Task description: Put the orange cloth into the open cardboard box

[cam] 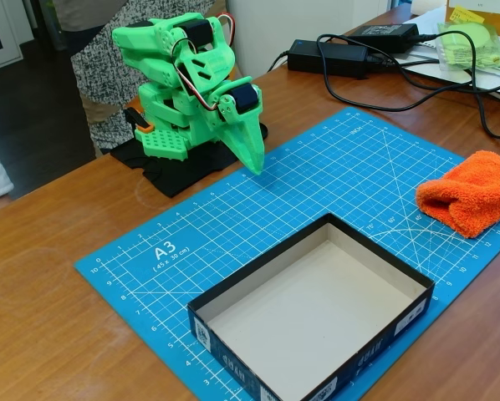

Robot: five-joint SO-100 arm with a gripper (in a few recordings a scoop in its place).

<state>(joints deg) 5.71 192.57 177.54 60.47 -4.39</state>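
The green arm sits folded at upper left, its tool pressed together, tip down over the mat. The orange cloth lies at the right edge, well apart; a long reach might only snag the fluffy fold. The open cardboard box, bottom centre, is empty.

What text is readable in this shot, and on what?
"A3": blue cutting mat.
"(45 x 30 cm)" beneath it: small, barely legible.
Ruler numbers along the mat's edges: mostly too small.
White print and labels on the open cardboard box: blurred, unreadable.
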